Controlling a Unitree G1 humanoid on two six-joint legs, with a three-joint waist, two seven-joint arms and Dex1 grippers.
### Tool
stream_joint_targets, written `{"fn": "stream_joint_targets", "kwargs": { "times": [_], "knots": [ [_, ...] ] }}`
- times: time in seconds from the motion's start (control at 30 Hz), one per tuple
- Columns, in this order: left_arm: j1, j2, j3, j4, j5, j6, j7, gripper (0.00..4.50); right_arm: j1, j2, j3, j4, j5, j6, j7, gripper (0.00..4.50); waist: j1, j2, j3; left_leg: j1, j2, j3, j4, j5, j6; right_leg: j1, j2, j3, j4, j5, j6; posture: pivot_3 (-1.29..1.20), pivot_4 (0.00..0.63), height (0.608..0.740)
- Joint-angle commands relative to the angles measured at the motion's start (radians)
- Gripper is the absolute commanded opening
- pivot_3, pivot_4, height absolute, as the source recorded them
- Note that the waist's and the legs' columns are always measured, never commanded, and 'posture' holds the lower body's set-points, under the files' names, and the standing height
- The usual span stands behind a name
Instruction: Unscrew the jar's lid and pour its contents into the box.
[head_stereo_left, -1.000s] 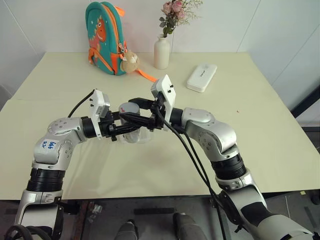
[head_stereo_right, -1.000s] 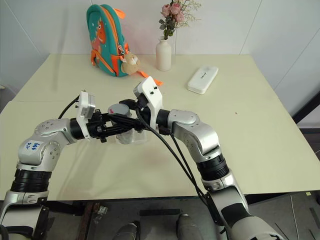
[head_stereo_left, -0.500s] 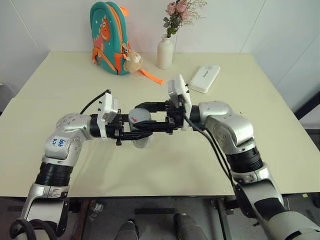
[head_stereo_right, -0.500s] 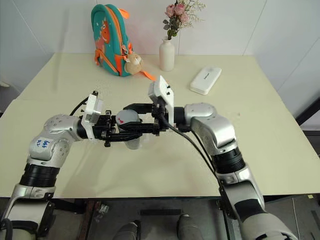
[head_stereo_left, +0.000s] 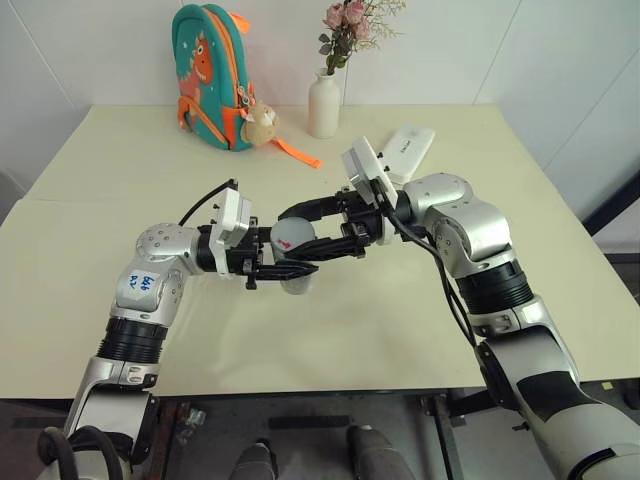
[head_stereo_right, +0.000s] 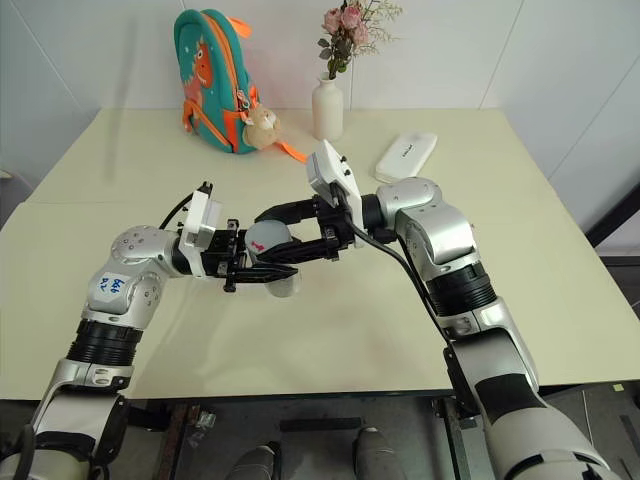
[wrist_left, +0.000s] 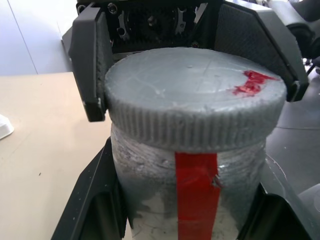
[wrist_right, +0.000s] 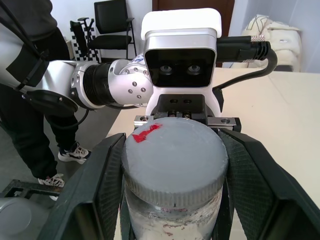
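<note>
Above the table both grippers meet on the jar (wrist_left: 150, 185), a cloudy grey cylinder with a red stripe (wrist_left: 196, 192). My left gripper (head_stereo_left: 298, 263) is shut on the jar's body, its fingers (wrist_left: 97, 210) on either side. The grey ribbed lid (wrist_right: 175, 156), marked with a red smear, sits on the jar, and my right gripper (head_stereo_left: 292, 237) is shut on it, its pads (wrist_right: 97, 192) pressed against the rim. The jar's wall is too cloudy to make out the contents. A bit of the clear box (head_stereo_right: 285, 288) shows on the table just under the jar.
At the table's back stand a teal backpack (head_stereo_left: 208, 75), a white flower vase (head_stereo_left: 323, 103) and a white oblong case (head_stereo_left: 408, 150). A person in dark clothes (wrist_right: 27, 55) stands beside the table, with a black chair (wrist_right: 112, 27) behind.
Both grippers have carried the jar a little to the right. The right wrist has turned around the lid and its elbow has swung outward. The head view also shifted.
</note>
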Motion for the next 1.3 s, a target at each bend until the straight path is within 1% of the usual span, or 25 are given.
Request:
{"fn": "stream_joint_targets", "kwargs": {
  "times": [0.03,0.07,0.1,0.2,0.3,0.43,0.53,0.73,0.97,1.17,1.3],
  "knots": [
    [-0.006,0.024,0.055,-0.004,0.024,-0.014,0.062,2.08,-0.008,0.036,-0.011,-0.046,0.053,0.038,0.013,2.89,0.001,0.0,0.0,0.0,0.0,0.0,0.0,0.0,0.0,0.0,0.0,0.0,0.0,0.0,0.0,0.0,0.15,0.74],
    [-0.005,0.025,0.06,-0.006,0.015,-0.009,0.061,2.08,-0.012,0.039,-0.022,-0.044,0.063,0.056,0.004,3.26,0.001,0.0,0.0,0.0,0.0,0.0,0.001,0.0,0.0,0.0,0.0,0.0,0.0,0.0,0.0,0.0,0.15,0.74],
    [-0.004,0.025,0.063,-0.007,0.011,-0.007,0.06,2.08,-0.014,0.042,-0.03,-0.044,0.068,0.07,0.0,3.48,0.0,0.0,0.0,0.0,0.0,0.0,0.001,0.0,0.0,0.0,0.0,0.0,0.0,0.0,0.0,0.0,0.15,0.74],
    [0.004,0.028,0.074,-0.013,0.005,-0.009,0.055,2.08,-0.02,0.043,-0.05,-0.038,0.059,0.062,-0.012,4.48,0.001,0.0,0.0,0.0,0.0,0.0,0.001,0.0,0.0,0.0,0.0,0.0,0.001,0.0,0.0,0.0,0.15,0.74],
    [0.013,0.035,0.086,-0.021,-0.008,0.004,0.052,2.08,-0.026,0.037,-0.067,-0.029,0.055,0.043,-0.02,4.48,0.002,0.0,0.0,0.0,0.0,0.0,0.002,0.0,0.0,0.0,0.0,0.0,0.001,0.0,0.0,0.0,0.15,0.74],
    [0.018,0.037,0.102,-0.034,-0.028,0.035,0.058,2.08,-0.027,0.046,-0.081,-0.018,0.029,-0.03,-0.063,4.48,-0.001,0.0,0.0,0.0,0.0,0.0,0.002,0.0,0.0,0.0,0.0,0.0,0.002,0.0,0.0,0.0,0.15,0.74],
    [0.018,0.03,0.105,-0.042,-0.029,0.048,0.063,2.08,-0.017,0.072,-0.077,-0.034,0.016,-0.048,-0.115,4.48,-0.001,0.0,0.0,0.0,0.0,0.0,0.002,0.0,0.0,0.0,0.0,0.0,0.002,0.0,0.0,0.0,0.15,0.74],
    [0.023,0.017,0.099,-0.047,-0.028,0.059,0.069,2.08,-0.002,0.12,-0.061,-0.054,-0.005,-0.063,-0.175,4.48,0.0,0.0,0.0,0.0,0.0,0.0,0.002,0.0,0.0,0.0,0.0,0.0,0.003,0.0,0.0,0.0,0.15,0.74],
    [0.012,0.001,0.093,-0.053,-0.033,0.074,0.08,2.08,-0.001,0.159,-0.039,-0.032,-0.037,-0.079,-0.218,4.48,0.0,0.0,0.0,0.0,0.0,0.0,0.003,0.0,-0.001,0.0,0.0,0.0,0.004,0.0,0.0,0.0,0.15,0.74],
    [0.004,-0.01,0.094,-0.082,-0.047,0.106,0.085,2.08,-0.022,0.171,-0.045,0.025,-0.069,-0.125,-0.239,4.48,0.0,0.0,0.0,0.0,0.0,0.0,0.004,0.0,-0.001,0.0,0.0,0.0,0.004,0.0,0.0,0.0,0.15,0.74],
    [0.013,-0.008,0.1,-0.097,-0.054,0.121,0.086,2.08,-0.032,0.143,-0.068,0.065,-0.076,-0.152,-0.233,4.48,-0.001,0.0,0.0,0.0,0.0,0.0,0.004,0.001,-0.001,0.0,0.0,0.0,0.005,0.0,0.0,0.0,0.15,0.74]
  ]
}}
